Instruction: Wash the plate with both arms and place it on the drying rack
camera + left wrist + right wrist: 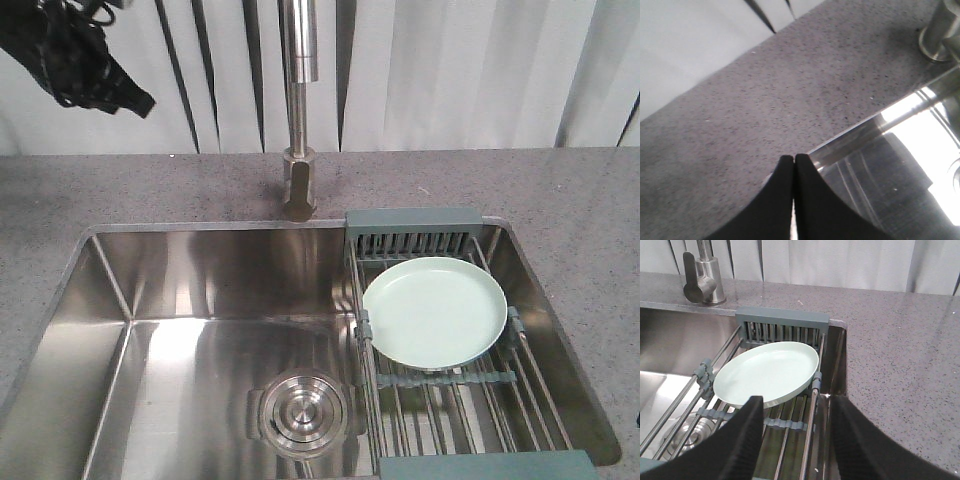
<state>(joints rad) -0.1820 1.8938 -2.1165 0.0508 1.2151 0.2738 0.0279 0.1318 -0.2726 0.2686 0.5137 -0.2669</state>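
Note:
The pale mint-green plate (433, 311) (766, 373) lies flat on the drying rack (421, 232) (782, 323), which spans the right side of the steel sink (180, 290). My right gripper (796, 405) hovers open well away from the plate, outside the front view off its lower right, holding nothing. My left gripper (793, 159) is shut and empty, over the grey counter at the sink's left rim. In the front view the left arm (85, 60) hangs high at the upper left, far from the plate.
The tap (299, 110) (702, 280) stands behind the sink's middle. A round steel drain (303, 413) sits in the sink floor left of the rack. Speckled grey counter (590, 200) surrounds the sink; a white curtain hangs behind.

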